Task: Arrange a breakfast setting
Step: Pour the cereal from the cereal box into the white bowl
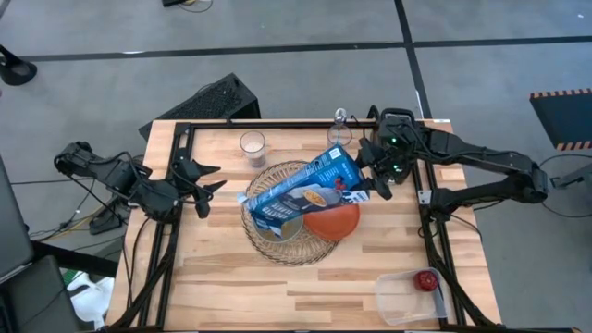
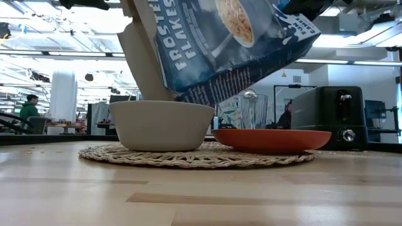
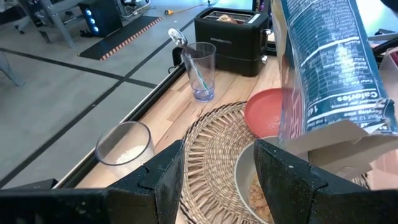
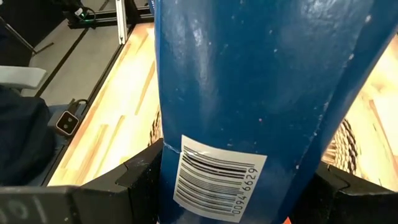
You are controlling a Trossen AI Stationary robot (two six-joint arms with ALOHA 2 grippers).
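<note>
The tabletop (image 1: 222, 277) is pale wood planks with a smooth satin finish. The mat (image 2: 188, 156) is rough woven fibre. The bowl (image 2: 162, 125) looks matt ceramic, the orange plate (image 2: 271, 139) smooth and semi-gloss. The cereal box (image 4: 249, 81) is glossy printed cardboard.

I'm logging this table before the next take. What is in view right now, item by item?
Mat: one, pale woven, middle of the table.
Bowl: one, pale grey, on the mat, under the box's open end.
Plate: one, orange, on the mat beside the bowl.
Cereal box: one, blue and white, tilted over the bowl.
Toaster: one, black, far edge of the table.
Clear glass: one, holds a spoon, near the toaster.
Milky glass: one, far side, left of the mat.
Clear tub: one, near right corner.
Apple: one, red, in the tub.
Left pincer: open, left of the mat.
Right pincer: gripping the cereal box.
</note>
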